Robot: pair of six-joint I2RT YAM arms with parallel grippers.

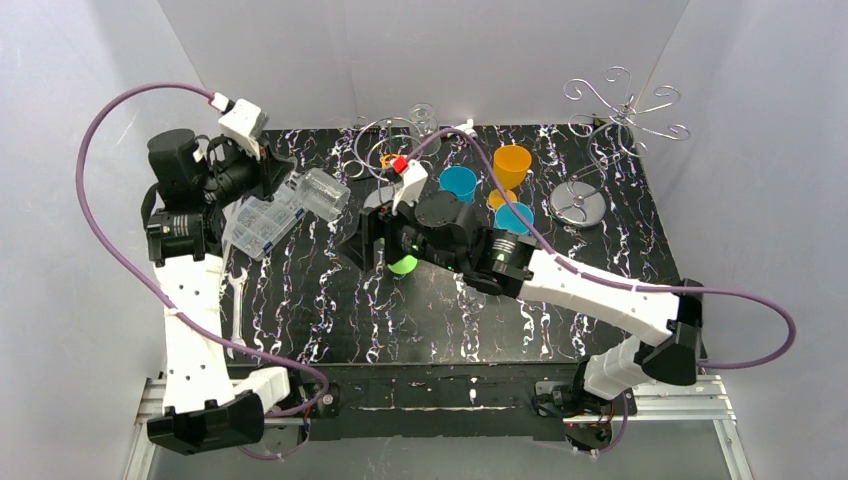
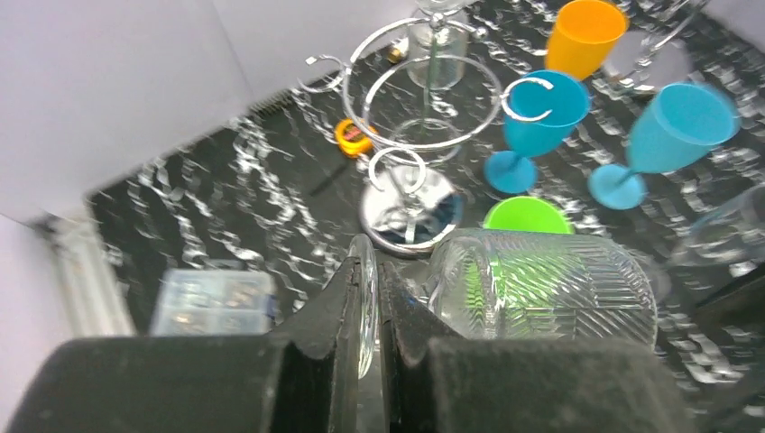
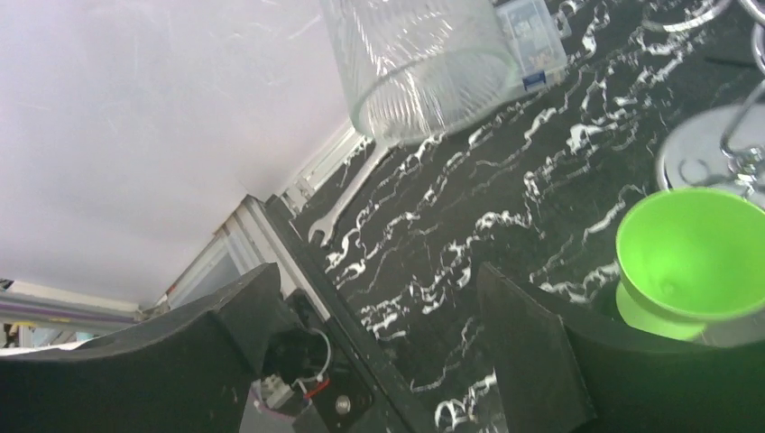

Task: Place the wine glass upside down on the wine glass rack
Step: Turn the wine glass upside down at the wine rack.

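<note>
Wine glass (image 2: 550, 289) in left end effector (image 2: 370, 271) — right end effector (image 3: 379, 302) agape.

The left arm (image 1: 190, 330) and right arm (image 1: 590, 288) have white shells with black joints and bases. A purple cable (image 1: 82, 172) loops along each. Their fingers (image 3: 532, 352) are flat black wedges.

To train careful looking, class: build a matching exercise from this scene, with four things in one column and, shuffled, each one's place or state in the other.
1 wine glass
2 right fingers
3 wine glass rack
4 orange cup

A open, holding nothing
B clamped by its base in the left fingers
C upright beside the blue cups
D back right corner of the table

Pairs: 1-B, 2-A, 3-D, 4-C
</note>
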